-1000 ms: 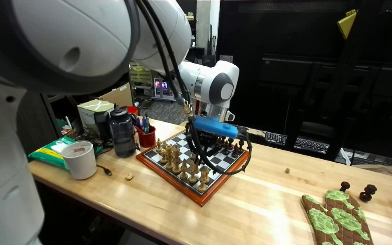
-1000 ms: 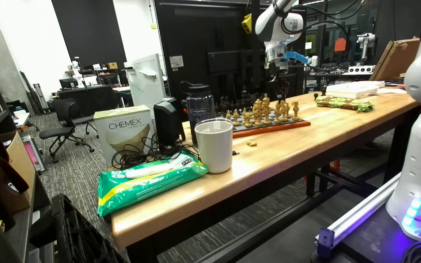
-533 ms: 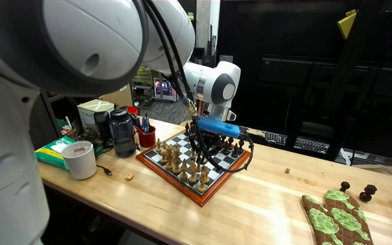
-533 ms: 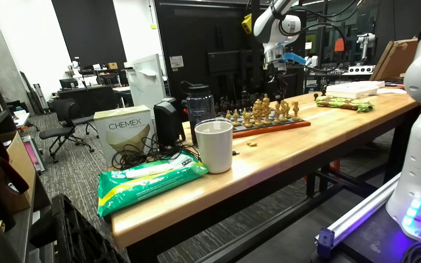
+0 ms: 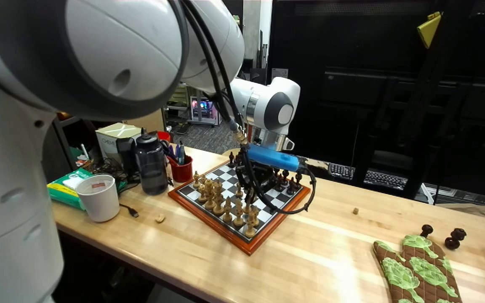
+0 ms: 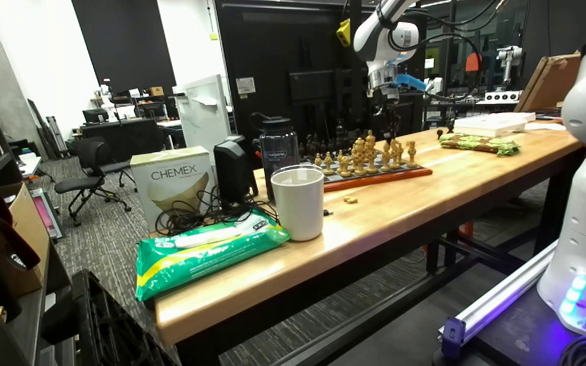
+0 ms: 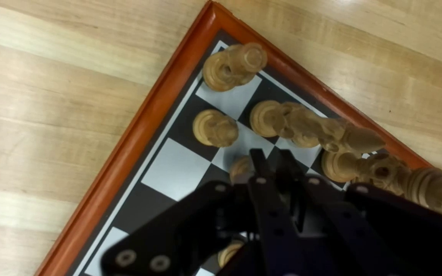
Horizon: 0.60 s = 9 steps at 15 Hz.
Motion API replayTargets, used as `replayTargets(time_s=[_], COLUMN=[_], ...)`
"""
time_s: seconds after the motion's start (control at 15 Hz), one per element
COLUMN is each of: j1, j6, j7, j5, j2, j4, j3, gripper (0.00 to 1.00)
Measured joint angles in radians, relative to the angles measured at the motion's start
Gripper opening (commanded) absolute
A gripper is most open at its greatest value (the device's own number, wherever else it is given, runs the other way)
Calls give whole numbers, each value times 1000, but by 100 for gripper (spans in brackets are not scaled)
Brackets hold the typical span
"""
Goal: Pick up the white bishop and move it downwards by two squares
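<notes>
The chessboard bears pale wooden pieces along its near edge and dark ones at the far side. A tall pale piece with a pointed tip stands near the board edge beside the pale corner piece; whether it is the white bishop I cannot tell for sure. A short pale piece stands near the corner. My gripper is over the board among the pale pieces. Its fingertips are a narrow gap apart, with a pale piece held between them. Another pale piece is partly hidden by one finger.
A white mug, a dark bottle and a red pen cup stand beside the board. A loose pale piece lies before it. A green oven mitt and dark pieces lie on the table.
The arm and gripper have moved slightly to the right in an exterior view. Pale pieces near the fingers that were partly covered now show more clearly. The board and other things have stayed put.
</notes>
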Motion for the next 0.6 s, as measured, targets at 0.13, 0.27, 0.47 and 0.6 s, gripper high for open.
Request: replayTargets(time_s=[0.13, 0.27, 0.47, 0.6], j1=[0, 0, 0, 0], j6=[0, 0, -1, -1], j7=[0, 0, 0, 0], j5=[0, 0, 0, 0], j2=[3, 5, 5, 5], j4=[0, 0, 0, 0], j3=[0, 0, 0, 0], gripper=[37, 48, 49, 43])
